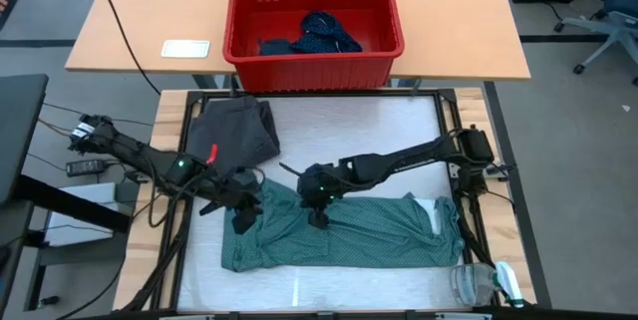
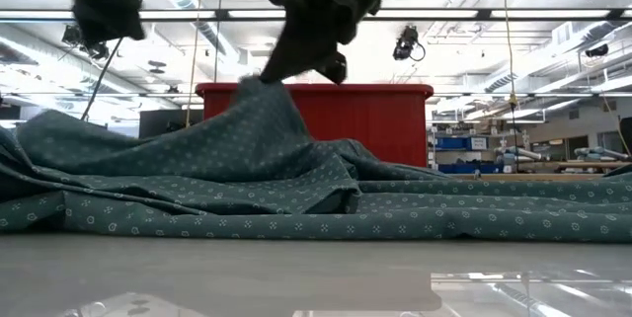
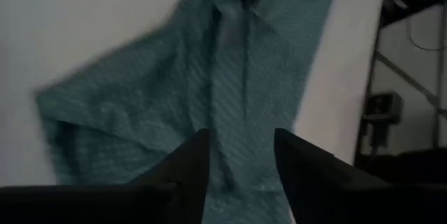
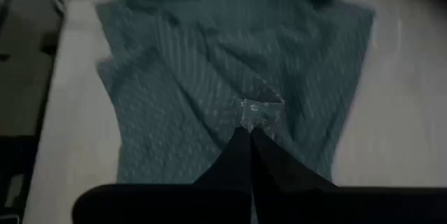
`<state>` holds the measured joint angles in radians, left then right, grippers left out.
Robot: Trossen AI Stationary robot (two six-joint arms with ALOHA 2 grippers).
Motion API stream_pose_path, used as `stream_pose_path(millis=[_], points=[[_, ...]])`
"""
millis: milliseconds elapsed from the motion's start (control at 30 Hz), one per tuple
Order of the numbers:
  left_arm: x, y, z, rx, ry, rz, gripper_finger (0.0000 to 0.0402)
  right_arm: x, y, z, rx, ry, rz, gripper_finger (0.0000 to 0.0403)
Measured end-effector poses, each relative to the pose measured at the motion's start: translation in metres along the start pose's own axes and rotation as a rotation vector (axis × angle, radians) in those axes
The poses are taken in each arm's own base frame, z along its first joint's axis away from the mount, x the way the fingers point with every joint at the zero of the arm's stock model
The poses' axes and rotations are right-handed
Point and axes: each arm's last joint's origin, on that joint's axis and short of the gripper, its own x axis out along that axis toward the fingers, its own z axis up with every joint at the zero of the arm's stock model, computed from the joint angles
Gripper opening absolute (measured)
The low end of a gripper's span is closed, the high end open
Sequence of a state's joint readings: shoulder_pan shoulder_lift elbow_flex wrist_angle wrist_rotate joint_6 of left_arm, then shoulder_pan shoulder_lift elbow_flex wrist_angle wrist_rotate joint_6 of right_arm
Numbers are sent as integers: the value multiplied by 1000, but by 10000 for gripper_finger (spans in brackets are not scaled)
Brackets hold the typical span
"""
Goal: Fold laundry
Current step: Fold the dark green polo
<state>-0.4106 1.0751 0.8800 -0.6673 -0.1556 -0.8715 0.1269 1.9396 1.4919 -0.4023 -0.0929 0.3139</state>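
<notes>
The teal-green dotted shirt [image 1: 349,235] lies spread and rumpled across the near half of the table. My right gripper [image 1: 319,218] is over the shirt's middle, shut on it, and draws the cloth up into a peak [image 2: 259,95]. My left gripper [image 1: 244,215] stands open above the shirt's left part [image 3: 230,77]; in the low view it hangs clear of the cloth. A charcoal grey piece [image 1: 239,126] lies flat at the far left. A navy dotted piece [image 1: 324,33] lies in the red basket [image 1: 389,21]. My right gripper pinches a small tuck of the shirt's cloth [image 4: 260,112] between its two shut fingers, near the shirt's middle. The fingers slant down from the table's right. The pinched spot is lifted into a tent, taut down its slopes, while the rest of the shirt lies on the table.
The red basket stands on a wooden table [image 1: 478,31] beyond the far edge, with a white card [image 1: 186,49] beside it. A clear plastic object [image 1: 483,282] sits at the near right corner. Black frame rails [image 1: 469,210] run along the table's sides.
</notes>
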Motion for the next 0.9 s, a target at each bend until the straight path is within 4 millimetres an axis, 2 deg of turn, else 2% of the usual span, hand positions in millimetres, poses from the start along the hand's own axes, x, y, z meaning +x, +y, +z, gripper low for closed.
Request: stream_pose_path(millis=[233, 333, 433, 667, 900], points=[[32, -3, -35, -31, 17, -82, 256, -1, 33, -22, 49, 93, -50, 1], [45, 4, -49, -45, 34, -64, 289, -4, 35, -22, 82, 84, -67, 0], [57, 10, -54, -79, 32, -51, 310, -3, 37, -26, 108, 110, -64, 0], [78, 26, -61, -175, 65, 61, 311, -3, 53, -34, 117, 132, -66, 0], [95, 19, -57, -181, 28, 7, 280, -4, 61, -40, 143, 136, -97, 0]])
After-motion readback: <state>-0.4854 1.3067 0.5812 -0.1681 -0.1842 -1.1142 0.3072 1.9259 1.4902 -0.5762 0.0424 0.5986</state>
